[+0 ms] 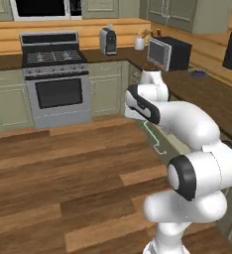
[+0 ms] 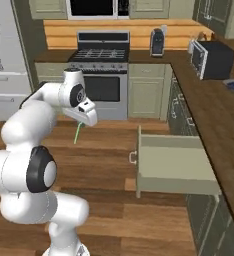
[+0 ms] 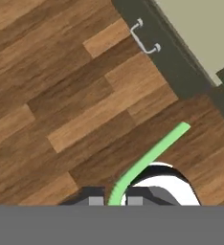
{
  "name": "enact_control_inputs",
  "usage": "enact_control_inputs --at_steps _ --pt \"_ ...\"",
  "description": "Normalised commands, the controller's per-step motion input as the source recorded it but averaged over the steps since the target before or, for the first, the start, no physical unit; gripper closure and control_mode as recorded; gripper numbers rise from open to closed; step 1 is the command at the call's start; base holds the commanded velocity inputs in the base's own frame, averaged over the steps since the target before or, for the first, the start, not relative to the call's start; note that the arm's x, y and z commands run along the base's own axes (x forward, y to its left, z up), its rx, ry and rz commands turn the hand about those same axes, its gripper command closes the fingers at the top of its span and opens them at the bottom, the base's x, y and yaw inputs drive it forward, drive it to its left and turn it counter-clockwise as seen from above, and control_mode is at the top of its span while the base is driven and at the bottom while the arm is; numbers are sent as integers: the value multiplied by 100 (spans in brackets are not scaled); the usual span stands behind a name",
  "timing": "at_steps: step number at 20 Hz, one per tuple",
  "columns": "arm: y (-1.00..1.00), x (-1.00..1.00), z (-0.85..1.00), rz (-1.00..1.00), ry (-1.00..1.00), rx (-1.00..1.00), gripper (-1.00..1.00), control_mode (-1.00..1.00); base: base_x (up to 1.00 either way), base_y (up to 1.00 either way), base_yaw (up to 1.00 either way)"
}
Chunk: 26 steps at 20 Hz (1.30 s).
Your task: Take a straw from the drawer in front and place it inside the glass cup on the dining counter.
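My gripper [image 2: 81, 123] hangs over the wood floor, left of the open drawer, and is shut on the straw [image 2: 77, 133]. This thin light-green stick points down from the fingers. In the hand view the straw [image 3: 150, 155] runs from between the fingertips [image 3: 95, 201] up toward the drawer. The sage-green drawer [image 2: 138, 162] stands pulled out from the right-hand cabinets, its curved silver handle [image 2: 132, 158] facing the floor. The drawer's inside [image 3: 200, 33] and handle [image 3: 145, 40] sit at the hand view's upper right. The glass cup and the dining counter are out of view.
A stove [image 1: 56, 84] stands at the back wall, with a coffee machine [image 1: 108, 40] and a microwave [image 1: 167, 52] on the dark worktop [image 2: 214, 110]. A fridge [image 2: 4, 60] is at the far left. Open floor [image 2: 104, 150] lies between arm and drawer.
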Motion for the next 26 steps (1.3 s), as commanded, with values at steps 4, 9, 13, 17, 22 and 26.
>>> enact_control_inputs --at_steps 4,9,13,17,22,26 --pt "0 0 0 0 0 0 100 100 0 89 76" --pt "0 0 0 0 0 0 100 100 63 88 52" --pt "0 0 0 0 0 0 100 100 100 53 26" --pt "0 0 0 0 0 0 100 100 100 13 14" --pt "0 0 0 0 0 0 100 100 100 0 17" --pt "0 0 0 0 0 0 100 100 100 0 25"
